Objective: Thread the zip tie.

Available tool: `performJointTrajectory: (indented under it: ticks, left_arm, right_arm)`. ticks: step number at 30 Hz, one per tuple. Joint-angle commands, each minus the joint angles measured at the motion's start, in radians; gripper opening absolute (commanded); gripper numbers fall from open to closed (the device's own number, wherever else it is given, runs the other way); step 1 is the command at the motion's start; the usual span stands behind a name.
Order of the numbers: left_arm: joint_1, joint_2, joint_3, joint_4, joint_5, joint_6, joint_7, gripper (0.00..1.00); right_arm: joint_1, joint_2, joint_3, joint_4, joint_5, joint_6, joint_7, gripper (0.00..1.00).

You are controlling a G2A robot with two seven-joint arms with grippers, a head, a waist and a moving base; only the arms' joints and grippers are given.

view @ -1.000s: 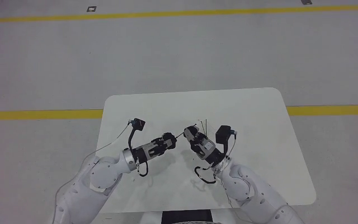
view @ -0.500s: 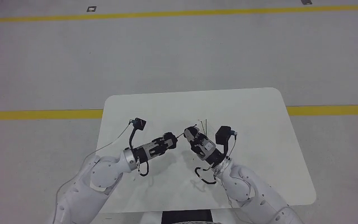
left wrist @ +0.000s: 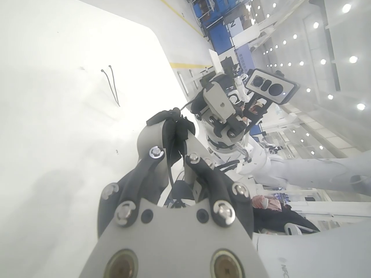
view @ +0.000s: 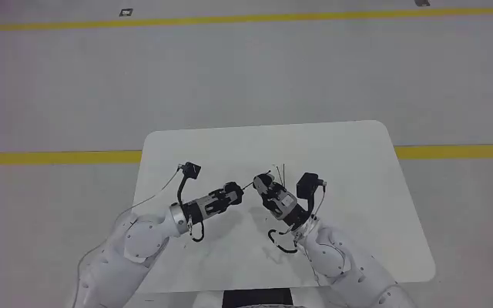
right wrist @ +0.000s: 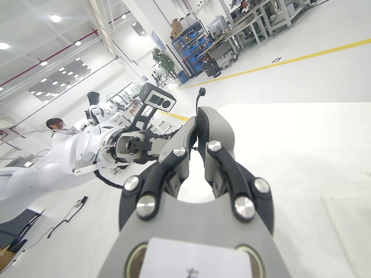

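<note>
A: What has changed?
B: Little. The left end effector [left wrist: 176,121] and right end effector [right wrist: 198,115] stay tip to tip above the middle of the white bench [view: 347,154], each pinching its own thin black plastic zip tie [right wrist: 199,99]; threading seems unfinished.

In the right wrist view one zip tie [right wrist: 199,99] pokes its head out, and the rest of the strap vanishes between the clamped pads of the right gripper [right wrist: 197,122]. Over at the left gripper [left wrist: 174,121], pinched tight as well, the other tie's end is just a dark lump: threaded or not, impossible to tell. From above it's a hairline, too thin to read.
</note>
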Motion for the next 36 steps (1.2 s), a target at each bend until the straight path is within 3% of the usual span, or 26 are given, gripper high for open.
performJointTrajectory:
  ticks: [1, 17, 36]
  left_arm:
    - [0.001, 0.000, 0.002, 0.000, 0.000, 0.000, 0.001, 0.00]
    - [0.002, 0.005, 0.005, -0.009, -0.010, 0.000, -0.001, 0.00]
    - [0.002, 0.010, 0.009, -0.010, -0.011, 0.000, 0.007, 0.00]
  right_arm:
    - [-0.002, -0.001, 0.001, 0.000, -0.002, 0.000, -0.002, 0.00]
    - [0.010, -0.014, -0.003, 0.029, -0.001, 0.000, 0.009, 0.00]
    - [-0.009, -0.017, 0.010, 0.005, -0.017, 0.000, 0.009, 0.00]
